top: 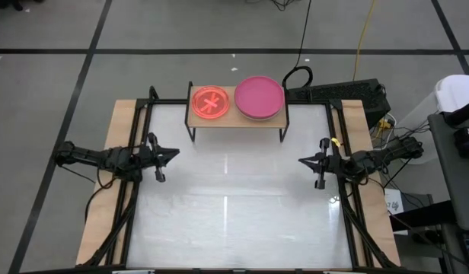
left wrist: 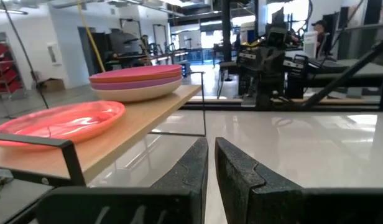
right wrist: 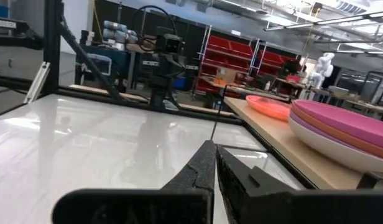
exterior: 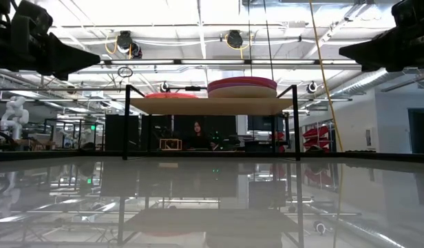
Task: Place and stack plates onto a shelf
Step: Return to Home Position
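The shelf carries a translucent pink plate on its left half and a magenta-topped plate pile on its right; left gripper and right gripper hover closed, empty

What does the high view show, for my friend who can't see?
A wooden shelf at the far edge of the white table holds a see-through pink plate and a magenta plate side by side. The left gripper and right gripper wait at the sides, empty.
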You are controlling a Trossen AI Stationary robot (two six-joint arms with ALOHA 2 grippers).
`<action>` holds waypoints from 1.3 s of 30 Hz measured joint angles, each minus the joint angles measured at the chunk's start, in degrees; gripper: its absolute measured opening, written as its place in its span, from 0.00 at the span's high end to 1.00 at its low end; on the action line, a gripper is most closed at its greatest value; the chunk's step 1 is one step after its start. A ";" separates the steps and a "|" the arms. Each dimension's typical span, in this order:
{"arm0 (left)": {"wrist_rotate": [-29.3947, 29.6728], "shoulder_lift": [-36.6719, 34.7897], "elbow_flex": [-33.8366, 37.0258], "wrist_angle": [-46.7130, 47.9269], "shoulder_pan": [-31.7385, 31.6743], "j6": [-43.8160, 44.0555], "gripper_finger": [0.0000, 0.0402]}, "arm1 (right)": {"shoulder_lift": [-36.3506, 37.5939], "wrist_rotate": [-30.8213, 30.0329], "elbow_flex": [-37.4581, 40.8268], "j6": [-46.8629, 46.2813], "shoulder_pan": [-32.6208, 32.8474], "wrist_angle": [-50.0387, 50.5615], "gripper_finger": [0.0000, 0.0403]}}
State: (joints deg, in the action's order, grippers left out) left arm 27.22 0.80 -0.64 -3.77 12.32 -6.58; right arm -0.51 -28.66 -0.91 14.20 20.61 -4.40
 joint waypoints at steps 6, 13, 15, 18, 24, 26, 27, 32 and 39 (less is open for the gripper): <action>4.38 0.04 0.00 -0.04 0.01 -3.30 0.91 | -0.02 -7.05 0.02 0.21 -0.01 -0.06 1.00; 23.59 0.04 0.00 0.89 0.01 -3.66 0.91 | -0.02 -27.78 0.04 -0.11 -0.01 1.65 1.00; 28.98 0.15 0.00 1.60 0.01 -3.40 0.91 | -0.02 -28.64 0.04 -0.38 -0.01 1.77 1.00; 34.01 0.63 0.02 2.36 0.01 -2.55 0.91 | -0.02 -28.62 0.05 -0.40 -0.01 1.79 1.00; 30.39 2.82 0.02 1.68 0.04 0.07 0.91 | -0.02 -24.83 0.07 -0.34 0.01 1.27 1.00; 23.30 3.40 0.02 0.72 0.04 -0.40 0.91 | -0.02 -20.91 0.07 0.05 0.01 0.73 1.00; 19.33 3.47 0.02 0.33 0.04 -0.90 0.91 | -0.02 -18.28 0.07 0.09 0.01 0.46 1.00; 4.51 3.45 0.02 -0.35 0.06 -2.27 0.91 | -0.02 -0.62 0.07 0.08 0.01 -0.07 1.00; -18.92 3.45 0.04 0.01 0.04 -3.39 0.91 | -0.02 23.36 0.07 -3.27 0.01 2.55 1.00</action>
State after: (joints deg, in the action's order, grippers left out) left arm 8.30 4.25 -0.60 -3.76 12.36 -9.97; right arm -0.54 -5.29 -0.84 10.93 20.62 -1.85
